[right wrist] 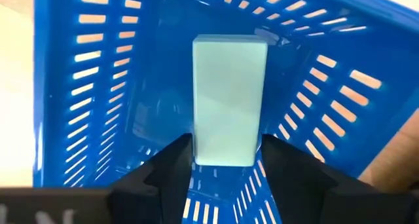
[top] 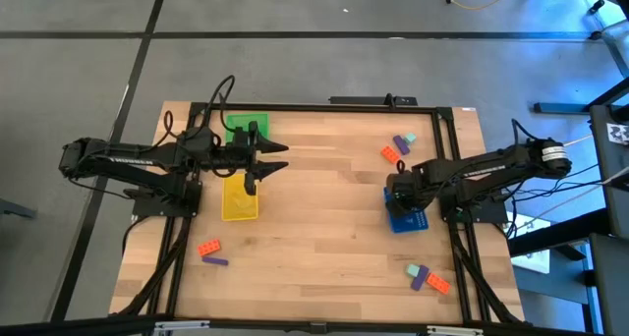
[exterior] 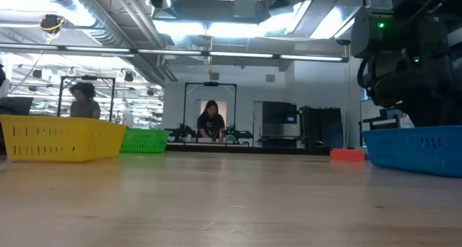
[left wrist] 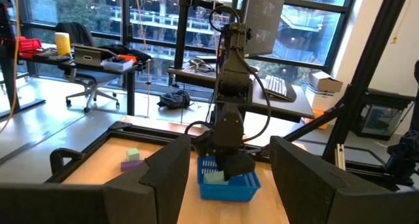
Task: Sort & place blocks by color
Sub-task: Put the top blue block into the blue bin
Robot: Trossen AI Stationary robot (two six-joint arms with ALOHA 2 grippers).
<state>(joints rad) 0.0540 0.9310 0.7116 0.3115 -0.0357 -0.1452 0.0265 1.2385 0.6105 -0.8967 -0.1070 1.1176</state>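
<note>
My right gripper point(top: 401, 196) reaches down into the blue tray point(top: 411, 221) at the table's right and is opening to let go of a light teal block point(right wrist: 229, 99). My left gripper point(top: 278, 156) hovers open above the yellow tray point(top: 239, 200), level and pointing toward the table's right; it holds nothing. Loose blocks lie on the wood. An orange point(top: 391, 154), a purple point(top: 401, 143) and a teal one point(top: 410, 138) lie beyond the blue tray. An orange point(top: 208, 248) and a purple one point(top: 216, 260) lie near the yellow tray. A mixed group point(top: 428, 278) sits near the right front. My right gripper releases the light teal block's near end point(right wrist: 226, 155) from between the two fingers point(right wrist: 173, 162), coming from above and pointing down. The block sticks out past the fingertips, inside the blue tray's walls point(right wrist: 98, 67). Whether its far end touches the tray floor I cannot tell.
A green tray point(top: 247, 127) stands at the far edge behind the yellow tray. The wide middle of the wooden table point(top: 324, 208) lies between the two arms. Black frame rails run along the table's sides. In the low view, people sit at desks in the room beyond.
</note>
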